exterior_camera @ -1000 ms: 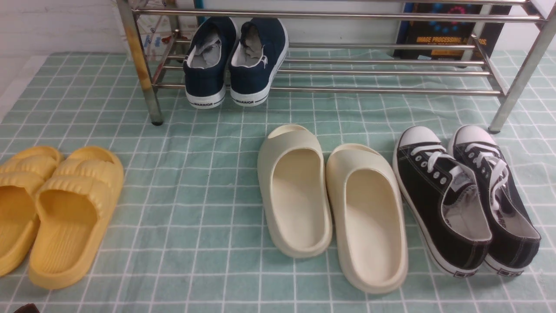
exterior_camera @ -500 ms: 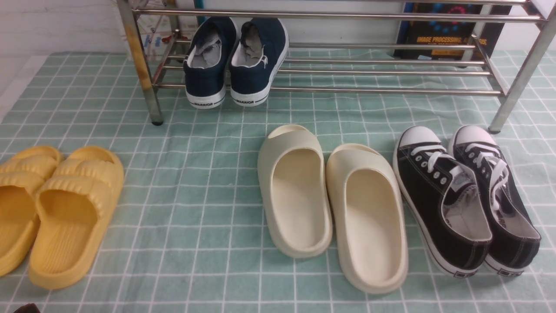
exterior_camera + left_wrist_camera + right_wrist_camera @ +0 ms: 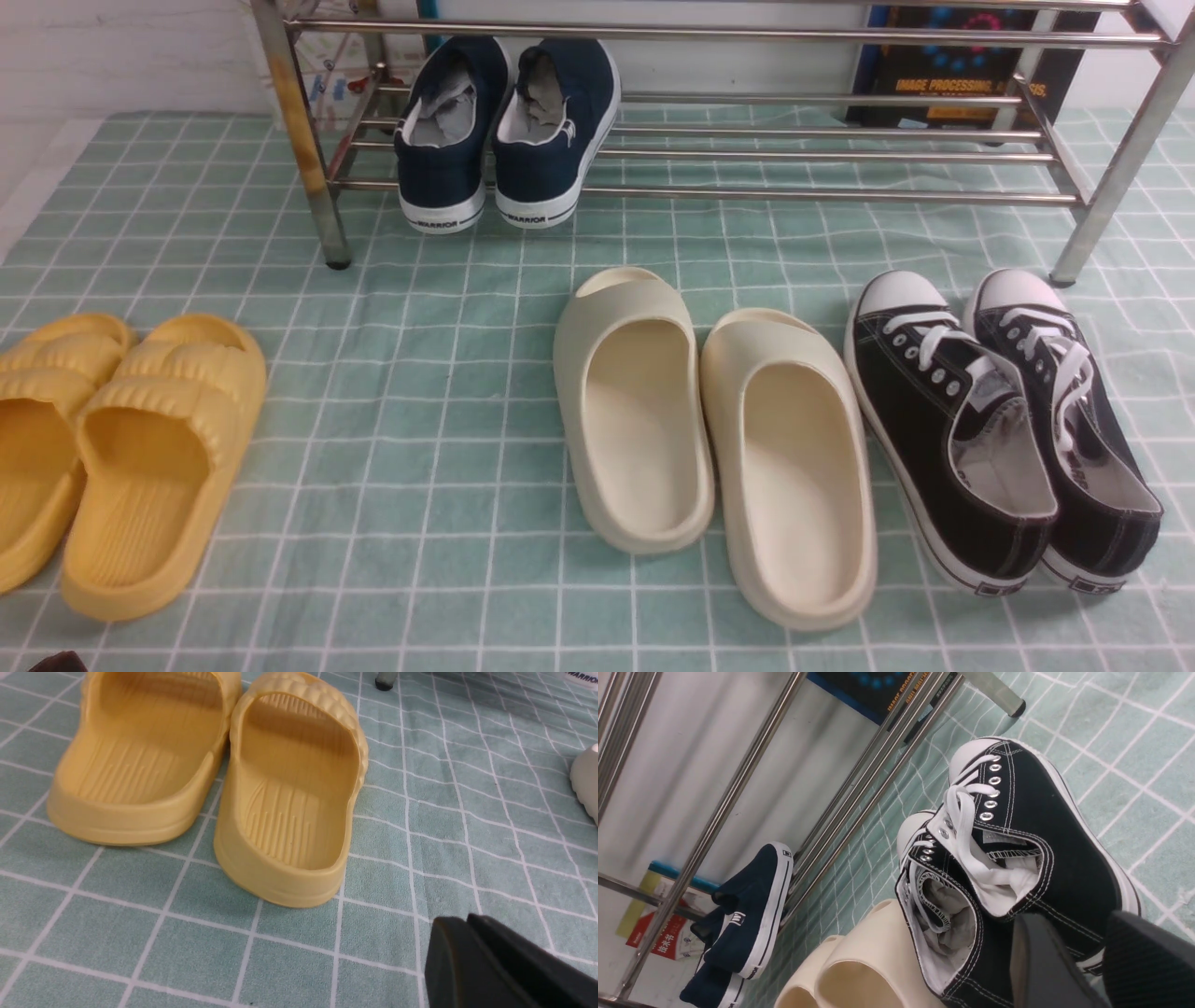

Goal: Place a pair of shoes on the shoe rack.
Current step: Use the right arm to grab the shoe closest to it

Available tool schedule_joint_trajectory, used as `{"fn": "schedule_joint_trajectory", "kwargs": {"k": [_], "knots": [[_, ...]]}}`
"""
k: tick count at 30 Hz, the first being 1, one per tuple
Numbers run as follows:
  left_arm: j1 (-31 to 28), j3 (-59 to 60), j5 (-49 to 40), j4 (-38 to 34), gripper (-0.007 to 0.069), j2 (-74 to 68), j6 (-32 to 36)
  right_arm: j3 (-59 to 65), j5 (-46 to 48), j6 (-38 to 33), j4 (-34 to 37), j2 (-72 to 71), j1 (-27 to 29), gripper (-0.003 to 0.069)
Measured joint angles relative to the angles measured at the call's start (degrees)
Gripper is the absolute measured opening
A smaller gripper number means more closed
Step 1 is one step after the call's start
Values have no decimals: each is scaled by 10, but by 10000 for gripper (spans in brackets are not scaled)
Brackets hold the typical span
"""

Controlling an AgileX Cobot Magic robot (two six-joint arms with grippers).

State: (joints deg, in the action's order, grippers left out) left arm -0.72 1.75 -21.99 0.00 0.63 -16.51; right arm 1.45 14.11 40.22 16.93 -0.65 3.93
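Nothing moved; L hand [image 3: 460,921] closed, empty; R hand [image 3: 1069,926] half-spread, empty, nr 2 black sneakers [image 3: 1031,812].

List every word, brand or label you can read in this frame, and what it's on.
"WARRIOR": heel soles of both navy sneakers, on the rack.
"IMAGE PROCESSING,": dark book behind the rack, rest hidden.
Too small or blurred: heel tags of the black sneakers; Chinese characters on a red label.

You had on view two black sneakers [image 3: 910,411], two navy slip-ons [image 3: 443,163], two cream slides [image 3: 635,420], two yellow slides [image 3: 159,467] and one steel rack [image 3: 822,195].
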Motion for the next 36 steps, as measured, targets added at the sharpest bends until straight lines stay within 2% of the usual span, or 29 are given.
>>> {"fn": "schedule_joint_trajectory", "kwargs": {"k": [5,8,10,11,12,13,15,20,21,23,30,33,35,36], "knots": [[0,0,0,0,40,0,0,-3,-13,-21,-12,0,0,239],[0,0,0,0,43,0,0,-43,-4,-84,-27,1,0,218],[0,0,0,0,43,0,0,-83,11,-120,-44,9,0,184],[0,0,0,0,46,0,0,-127,42,-161,-69,33,0,127],[0,0,0,0,46,0,0,-147,52,-170,-76,41,0,111],[0,0,0,0,46,0,0,-204,98,-207,-111,80,0,41],[0,0,0,0,47,0,0,-270,161,-243,-140,132,0,0],[0,0,0,0,52,0,0,-426,364,-347,-193,294,-1,-5],[0,0,0,0,52,0,0,-431,371,-350,-193,306,-3,-5],[0,0,0,0,55,0,0,-480,438,-375,-194,378,-30,-5],[0,0,0,0,61,0,0,-540,470,-388,-193,536,-150,8],[0,0,0,0,64,0,0,-560,470,-389,-192,588,-188,38],[0,0,0,0,69,0,0,-585,470,-389,-192,648,-227,124],[0,0,0,0,69,0,0,-587,470,-389,-192,648,-227,124]]}}
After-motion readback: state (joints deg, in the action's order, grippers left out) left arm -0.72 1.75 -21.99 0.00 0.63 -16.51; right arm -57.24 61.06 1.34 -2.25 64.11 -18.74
